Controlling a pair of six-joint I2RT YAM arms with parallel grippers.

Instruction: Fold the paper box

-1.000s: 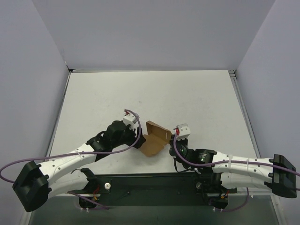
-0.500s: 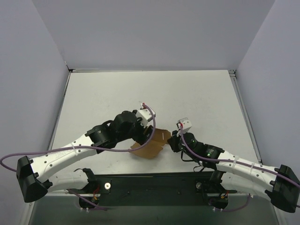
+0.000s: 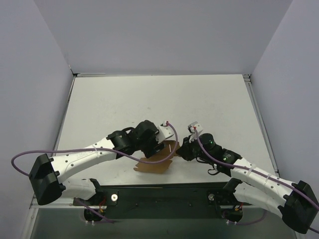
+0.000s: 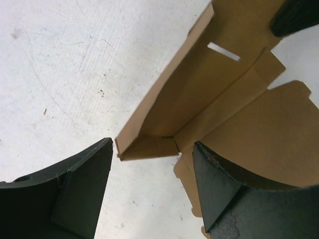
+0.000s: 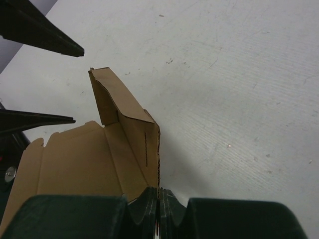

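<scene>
Near the front edge of the white table (image 3: 149, 99), the paper box (image 3: 154, 163) lies half-formed, one panel flat and one slotted wall standing, with bare tabletop open behind it and to both sides. The right gripper (image 5: 159, 193) has its jaws closed on that raised wall's edge, while the left gripper (image 4: 152, 149) hangs with fingers (image 4: 79, 184) spread wide either side of the folded corner, gripping nothing. Thin matte brown card, sharply creased, sits on a scuffed, speckled surface.

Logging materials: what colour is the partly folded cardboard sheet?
Plain brown; the thin cardboard paper box shows best in the left wrist view.
</scene>
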